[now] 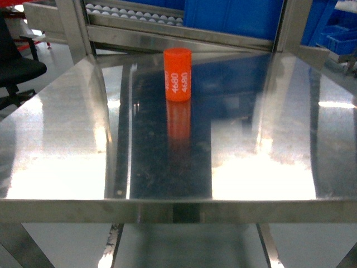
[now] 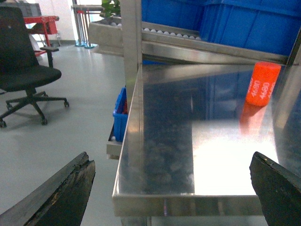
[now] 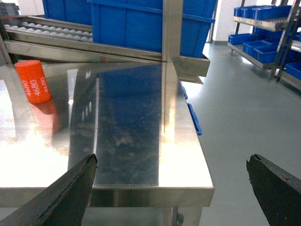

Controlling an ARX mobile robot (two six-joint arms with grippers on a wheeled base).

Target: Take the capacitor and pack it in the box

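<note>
Left wrist view: the left gripper [image 2: 171,188] is seen with its jaws spread wide, nothing between them, hanging off the near edge of the steel table [image 2: 211,146]. Same story in the right wrist view, where the right gripper [image 3: 171,188] is held apart and empty just off the table's near right corner.

The capacitor [image 1: 177,74], an orange cylinder printed 4680, is stood upright toward the back of the table, well apart from both claws. So the pick hasn't been started yet; it looks like the approach step. A long forward reach is needed next, jaws lined up either side of the cylinder, and either arm could probably be used.

The pink box isn't seen in any view, so the drop-off spot can't be judged. No arms are shown in the head view. An office chair [image 2: 28,70] is only caught properly by the left wrist, and shelves of blue bins [image 3: 263,37] across the aisle only by the right.
</note>
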